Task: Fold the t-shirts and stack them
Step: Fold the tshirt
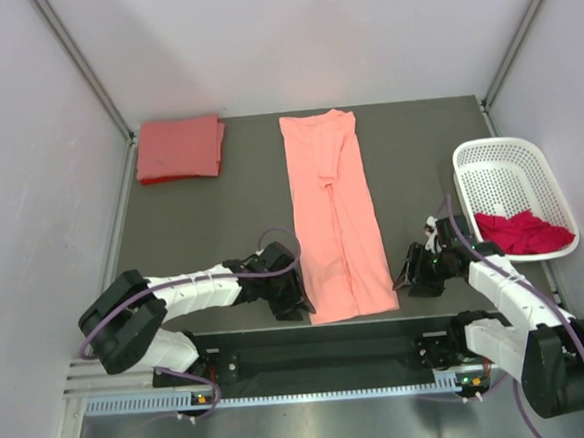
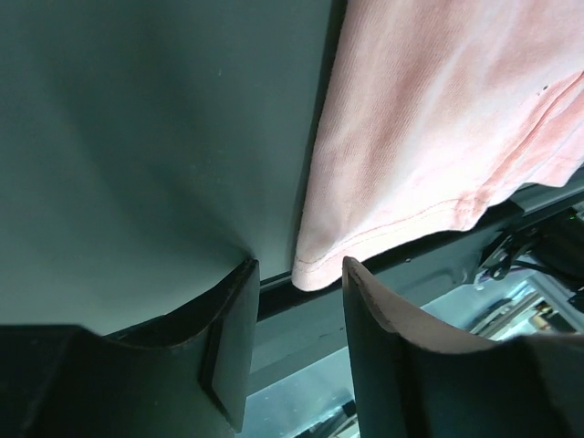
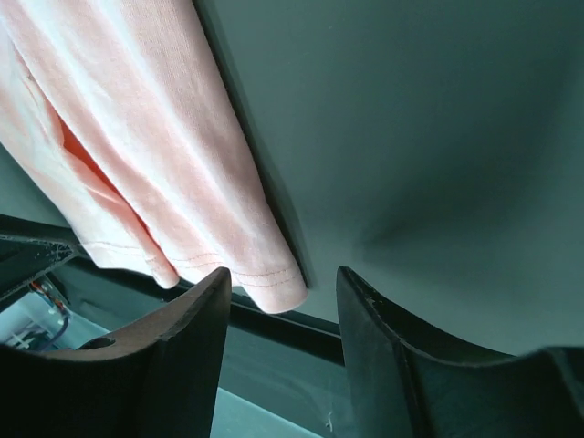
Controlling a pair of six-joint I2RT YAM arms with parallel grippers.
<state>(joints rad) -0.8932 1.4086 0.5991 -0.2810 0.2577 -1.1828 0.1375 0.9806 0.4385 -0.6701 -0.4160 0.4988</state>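
A light salmon-pink t-shirt (image 1: 334, 216) lies folded into a long strip down the middle of the table. My left gripper (image 1: 298, 305) sits at its near left corner and my right gripper (image 1: 404, 277) at its near right corner. In the left wrist view the hemmed corner (image 2: 315, 265) pokes between the tips of the left gripper (image 2: 299, 266), whose jaws stand apart. The right gripper (image 3: 283, 274) is likewise open around the other hemmed corner (image 3: 274, 290). A coral-red t-shirt (image 1: 179, 149) lies folded at the back left. A magenta-red t-shirt (image 1: 518, 231) lies crumpled in the basket.
The white perforated basket (image 1: 498, 148) stands at the right edge of the dark table (image 1: 418, 150). The pink shirt's near hem hangs at the table's front edge, over the black rail (image 2: 401, 265). White walls close in the sides and back.
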